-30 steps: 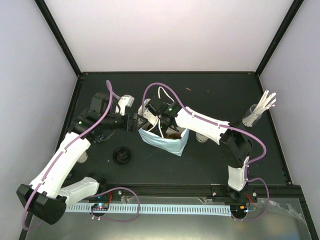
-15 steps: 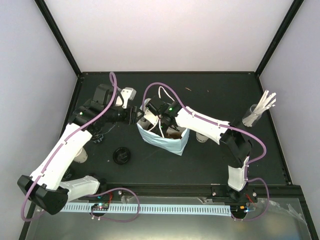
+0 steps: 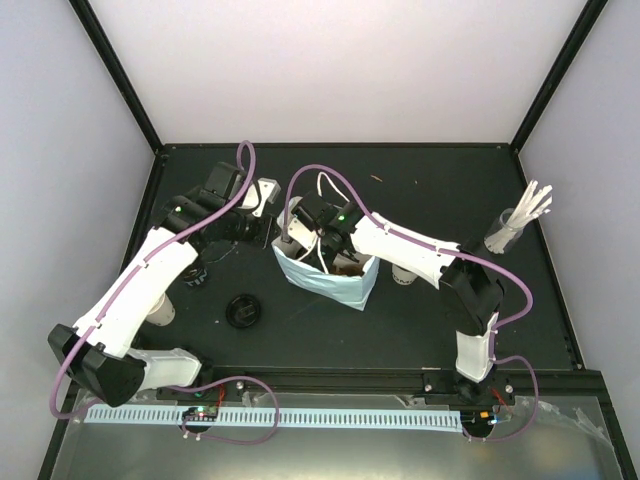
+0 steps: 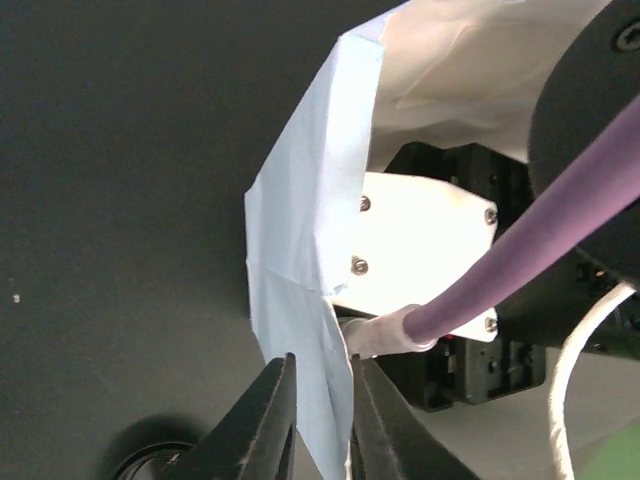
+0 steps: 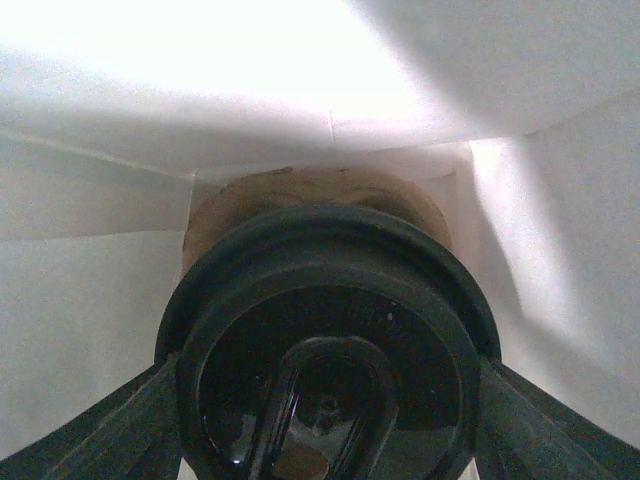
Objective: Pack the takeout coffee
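The light-blue paper bag stands open in the middle of the table. My right gripper reaches down into it. In the right wrist view that gripper is shut on a coffee cup, whose black lid fills the space between the fingers. The brown carrier lies just beyond it on the bag's floor. My left gripper is at the bag's left rim. In the left wrist view its jaws are apart on either side of the bag's blue paper edge.
A loose black lid lies in front of the bag. Cups stand under my left arm, and another cup stands under my right arm. A glass of white sticks stands at the right edge.
My left gripper has moved slightly left at the bag's left rim, its jaws apart around the paper edge. The right arm has stayed inside the bag.
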